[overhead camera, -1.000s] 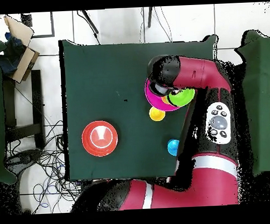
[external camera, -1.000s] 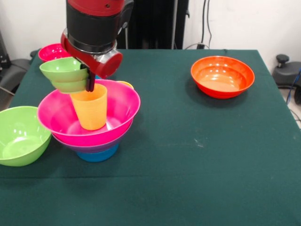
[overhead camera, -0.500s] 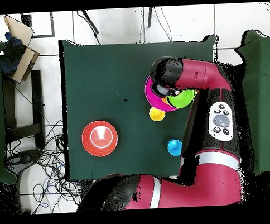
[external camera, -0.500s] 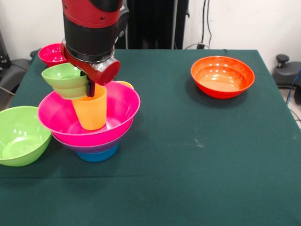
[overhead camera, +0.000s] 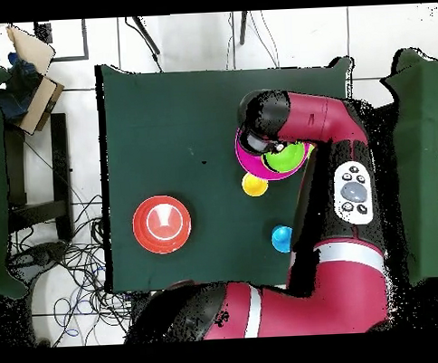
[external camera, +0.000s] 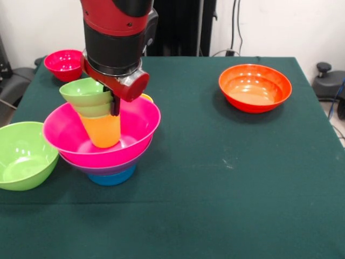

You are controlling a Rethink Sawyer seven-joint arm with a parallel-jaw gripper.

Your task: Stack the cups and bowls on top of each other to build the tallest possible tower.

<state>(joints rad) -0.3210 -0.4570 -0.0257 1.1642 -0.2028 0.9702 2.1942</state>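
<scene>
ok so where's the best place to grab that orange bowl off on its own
Probably the rim of the orange bowl, from straight above. It sits upright and open on the table, with its thin flared wall exposed and nothing close by, so one finger could go inside and one outside.

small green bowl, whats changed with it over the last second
The gripper lowered the small green bowl slightly onto the orange-yellow cup in the pink bowl. It remains gripped. The orange bowl, lime bowl and red bowl stayed put.
</scene>
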